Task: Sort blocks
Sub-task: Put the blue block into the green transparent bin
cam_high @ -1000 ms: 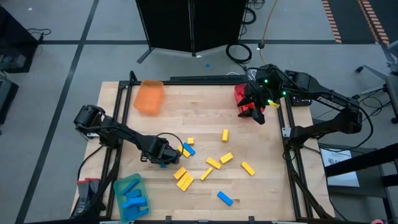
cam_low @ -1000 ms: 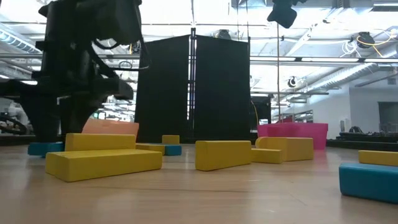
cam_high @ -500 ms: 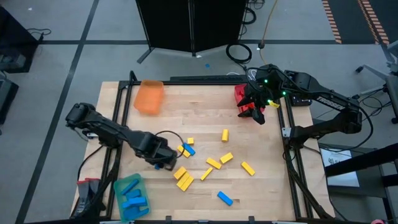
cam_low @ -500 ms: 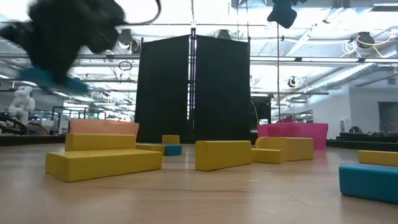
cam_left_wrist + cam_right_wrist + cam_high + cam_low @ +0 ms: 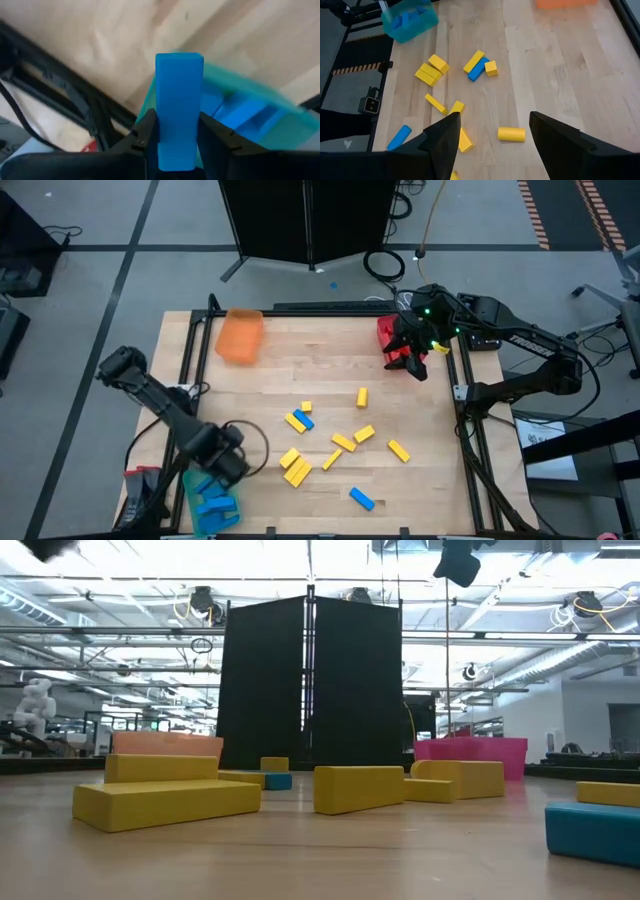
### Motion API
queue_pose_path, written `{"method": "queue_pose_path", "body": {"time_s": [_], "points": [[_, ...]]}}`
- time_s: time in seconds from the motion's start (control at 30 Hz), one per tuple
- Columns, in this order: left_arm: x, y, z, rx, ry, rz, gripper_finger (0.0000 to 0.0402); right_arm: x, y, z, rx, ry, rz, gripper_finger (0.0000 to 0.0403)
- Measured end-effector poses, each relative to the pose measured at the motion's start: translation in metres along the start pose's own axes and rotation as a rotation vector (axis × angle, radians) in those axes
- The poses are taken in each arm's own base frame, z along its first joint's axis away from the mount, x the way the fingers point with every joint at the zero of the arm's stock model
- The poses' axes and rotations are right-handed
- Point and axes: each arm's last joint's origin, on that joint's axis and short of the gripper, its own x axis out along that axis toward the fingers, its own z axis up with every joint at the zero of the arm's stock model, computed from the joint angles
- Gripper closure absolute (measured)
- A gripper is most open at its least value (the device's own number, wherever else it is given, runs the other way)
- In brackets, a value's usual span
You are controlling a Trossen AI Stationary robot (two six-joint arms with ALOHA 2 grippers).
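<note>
1. Spanning the middle of the high view, wooden counter [image 5: 320,380], pale planks inside a dark frame.
2. Right arm, reaching to the counter's far right corner; right gripper [image 5: 413,360] hangs over the red tray [image 5: 386,338], fingers [image 5: 442,137] spread apart with nothing between them.
3. Left arm, bent along the counter's left edge; left gripper [image 5: 222,463] sits above the near left corner, fingers [image 5: 145,132] clamped on one blue block [image 5: 178,107], which stands up between them over the teal tray [image 5: 198,478].
4. Orange tray [image 5: 240,336], at the far left corner of the counter.
5. Teal tray, near left corner, holding several blue blocks [image 5: 214,505] lying loose inside.
6. Red tray, far right corner, partly covered by the right gripper.
7. Yellow blocks [image 5: 296,468], scattered across the counter's middle: a tight group of three or so nearest the teal tray, others [image 5: 364,434] spread toward the right, one [image 5: 361,396] lying apart farther back.
8. Blue block on the counter [image 5: 303,420], touching a yellow block [image 5: 295,421] in the middle.
9. Second loose blue block [image 5: 361,498], alone near the front edge, well apart from the rest.
</note>
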Motion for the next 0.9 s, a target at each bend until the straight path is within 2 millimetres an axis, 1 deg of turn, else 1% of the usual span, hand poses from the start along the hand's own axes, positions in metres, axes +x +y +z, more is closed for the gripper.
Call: {"method": "queue_pose_path", "body": {"time_s": [0.17,0.27,0.33,0.43,0.57,0.7,0.9], "points": [[0.008,-0.002,-0.031,-0.028,0.019,0.023,0.0293,0.0,0.0,0.0,0.0,0.001,0.0,0.0167],[0.012,-0.005,-0.049,-0.054,0.023,0.007,0.0293,0.0,0.0,0.0,0.0,0.0,0.0,0.0167],[0.016,-0.006,-0.059,-0.069,-0.009,-0.01,0.0293,0.0,0.0,0.0,-0.003,-0.002,0.0,0.0167],[0.027,-0.004,-0.07,-0.088,-0.054,-0.011,0.0293,0.0,0.0,0.001,-0.013,-0.014,-0.001,0.0167],[0.048,0.002,-0.073,-0.147,-0.081,0.014,0.0293,0.0,0.0,0.004,-0.024,-0.04,-0.003,0.0167],[0.07,0.001,-0.07,-0.141,-0.067,-0.037,0.0293,0.0,0.0,0.005,-0.029,-0.052,-0.003,0.0167],[0.091,0.011,-0.062,-0.152,-0.067,0.01,0.0293,0.0,0.0,0.006,-0.03,-0.056,-0.004,0.0167]]}}
